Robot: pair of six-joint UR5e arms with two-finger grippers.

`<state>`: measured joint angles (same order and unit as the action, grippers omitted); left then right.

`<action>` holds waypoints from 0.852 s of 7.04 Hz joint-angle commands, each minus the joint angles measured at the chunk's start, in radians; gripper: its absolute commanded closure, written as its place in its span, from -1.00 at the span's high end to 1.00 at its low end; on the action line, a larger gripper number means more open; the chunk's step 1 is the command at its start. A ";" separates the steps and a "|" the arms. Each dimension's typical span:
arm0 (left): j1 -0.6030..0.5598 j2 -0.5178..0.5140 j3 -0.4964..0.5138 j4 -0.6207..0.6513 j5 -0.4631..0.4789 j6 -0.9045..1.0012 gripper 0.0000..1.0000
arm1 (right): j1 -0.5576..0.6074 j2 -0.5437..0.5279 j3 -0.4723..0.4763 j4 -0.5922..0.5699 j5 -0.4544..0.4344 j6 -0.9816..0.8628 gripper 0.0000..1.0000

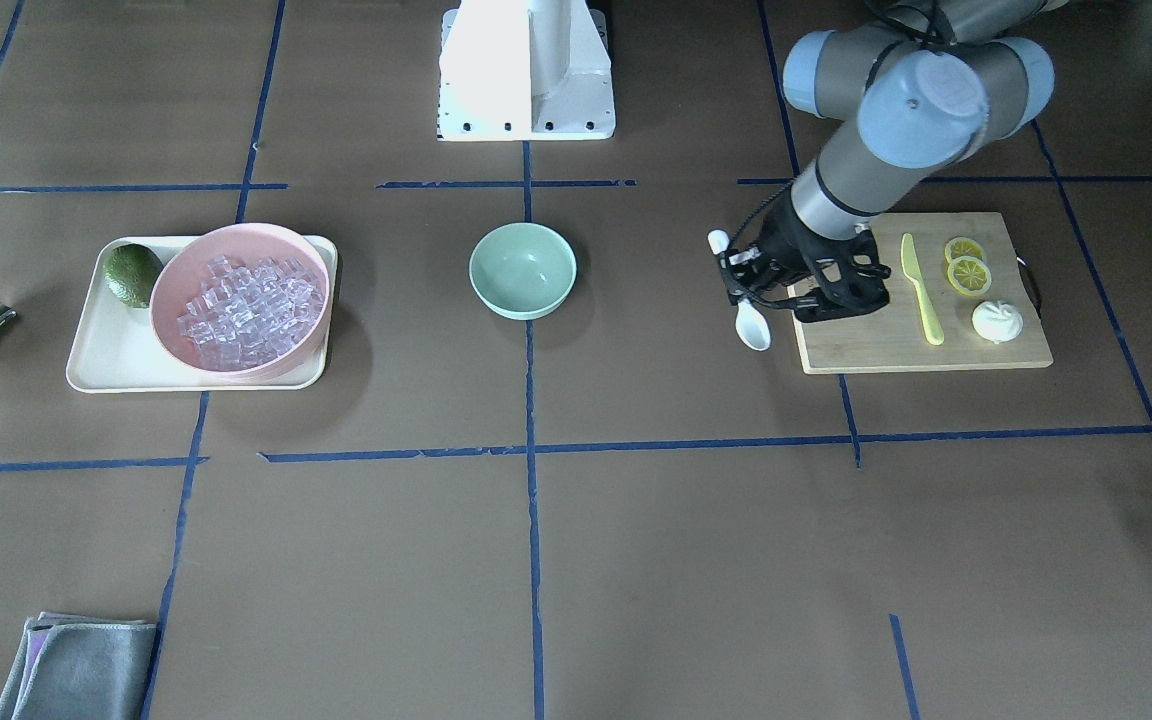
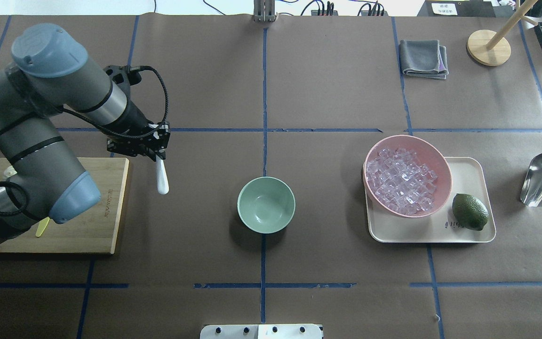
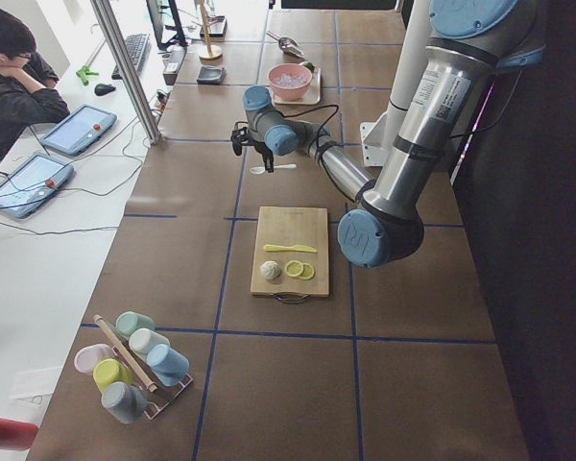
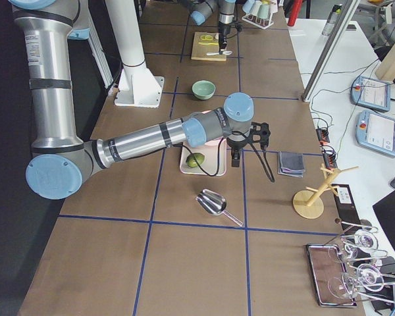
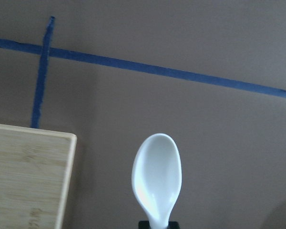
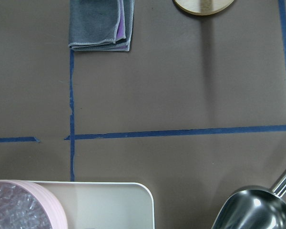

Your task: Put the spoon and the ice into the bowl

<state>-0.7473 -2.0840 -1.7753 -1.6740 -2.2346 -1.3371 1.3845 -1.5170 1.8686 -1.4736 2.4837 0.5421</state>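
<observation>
At the overhead frame's left a bamboo cutting board (image 2: 97, 226) lies partly under the left arm (image 2: 54, 155); at right a cream tray (image 2: 468, 169) carries a pink bowl (image 2: 442, 162) of clear ice cubes (image 2: 400, 181) (dark green fruit (image 2: 470, 212) beside it). The left gripper (image 2: 158, 157) is clamped on the handle of the white plastic spoon (image 2: 161, 178), scoop jutting past the fingers, between board and the small mint-green bowl (image 2: 266, 206) at centre. The right gripper (image 4: 236, 160) has its fingers apart.

One spoon (image 1: 753, 325), one green bowl (image 1: 523, 271), one pink bowl (image 1: 236, 235), two lemon slices (image 1: 968, 273).
</observation>
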 commanded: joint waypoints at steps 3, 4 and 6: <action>0.196 -0.209 0.089 0.002 0.130 -0.275 -1.00 | -0.206 0.101 0.110 -0.004 -0.093 0.376 0.99; 0.221 -0.272 0.158 0.002 0.159 -0.281 -1.00 | -0.258 0.130 0.125 -0.004 -0.130 0.456 0.99; 0.238 -0.330 0.229 -0.009 0.174 -0.280 -1.00 | -0.344 0.178 0.139 -0.002 -0.189 0.577 0.99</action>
<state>-0.5189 -2.3829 -1.5810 -1.6775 -2.0694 -1.6150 1.0915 -1.3680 2.0007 -1.4769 2.3329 1.0470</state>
